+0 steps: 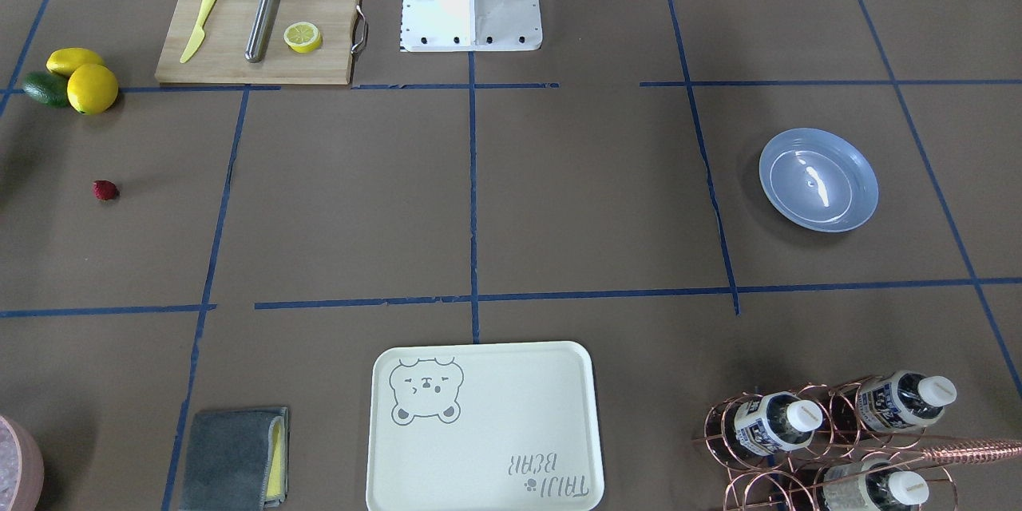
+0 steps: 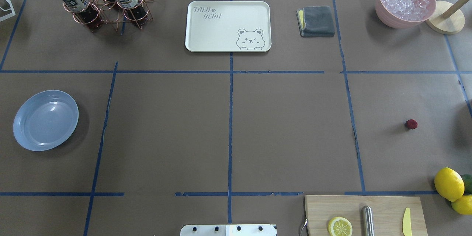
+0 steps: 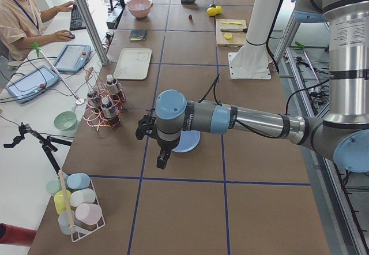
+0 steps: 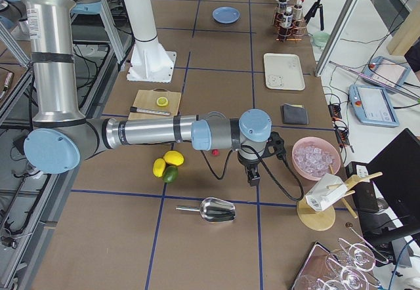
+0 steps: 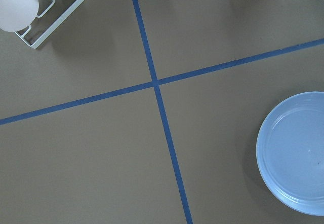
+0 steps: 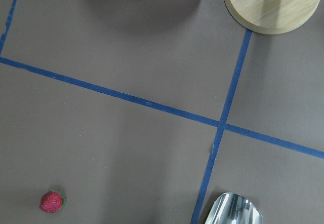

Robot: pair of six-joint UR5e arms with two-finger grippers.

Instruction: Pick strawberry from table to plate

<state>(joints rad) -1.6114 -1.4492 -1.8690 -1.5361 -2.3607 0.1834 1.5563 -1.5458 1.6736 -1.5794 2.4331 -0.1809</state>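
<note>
The strawberry [image 2: 411, 124] is a tiny dark-red berry lying alone on the table [image 2: 287, 125], toward my right side; it also shows as the strawberry [image 1: 105, 190] and, low at the left of the right wrist view, the strawberry [image 6: 52, 202]. The light-blue plate [image 2: 45, 120] sits empty far off on my left side, and is the plate [image 5: 296, 153] at the right edge of the left wrist view. My right gripper [image 4: 252, 175] hangs just beyond the strawberry [image 4: 214, 151]. My left gripper [image 3: 161, 160] hovers beside the plate [image 3: 192, 143]. I cannot tell whether either is open or shut.
Lemons and an avocado [image 2: 450, 186] lie near the strawberry, beside a cutting board [image 2: 383, 214] holding a lemon half, a knife and a metal rod. A pink ice bowl [image 2: 405, 2], cloth [image 2: 316, 21], cream tray [image 2: 228, 25] and bottle rack [image 2: 105, 2] line the far edge. A scoop [image 4: 213, 209] lies outward.
</note>
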